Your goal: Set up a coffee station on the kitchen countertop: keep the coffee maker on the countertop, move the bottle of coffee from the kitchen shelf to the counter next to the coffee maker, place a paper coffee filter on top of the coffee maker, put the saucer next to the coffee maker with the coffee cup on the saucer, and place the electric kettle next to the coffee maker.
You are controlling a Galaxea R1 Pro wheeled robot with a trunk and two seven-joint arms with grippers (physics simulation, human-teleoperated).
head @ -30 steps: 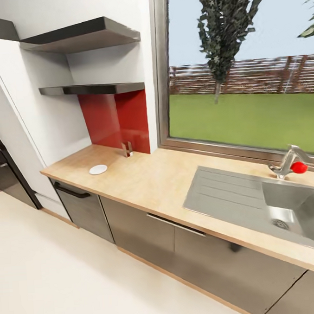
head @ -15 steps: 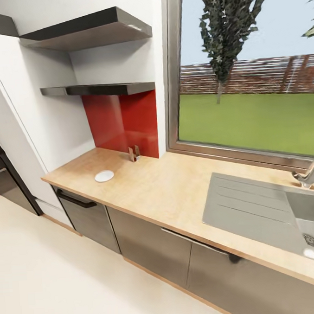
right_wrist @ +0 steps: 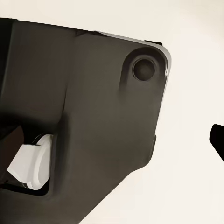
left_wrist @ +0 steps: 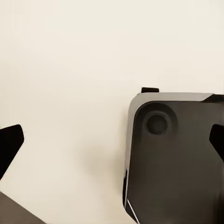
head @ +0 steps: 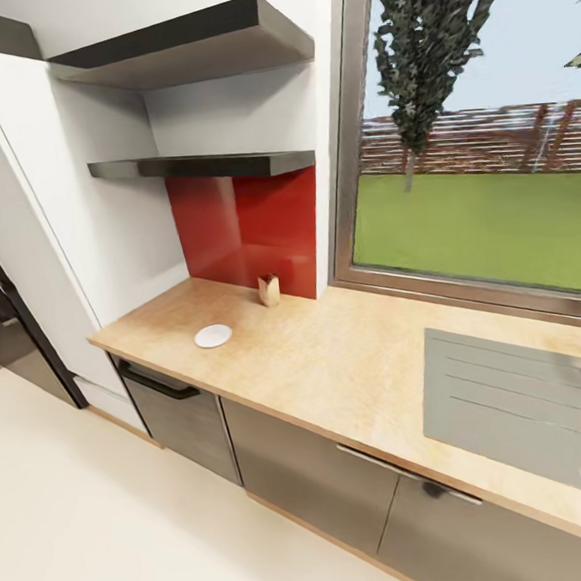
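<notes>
Camera swung leftward; saucer (head: 213, 336) now nearer centre on countertop (head: 347, 364), far beyond both grippers, aperture indeterminable. Robot in transit; station not begun.

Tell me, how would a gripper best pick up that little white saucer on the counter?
Probably by its rim, from above or from the counter's front edge. The saucer lies flat and low on the counter, so only its thin edge offers anything to pinch.

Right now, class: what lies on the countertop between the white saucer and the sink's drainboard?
Head view: bare wooden countertop between the saucer and the drainboard.
</notes>
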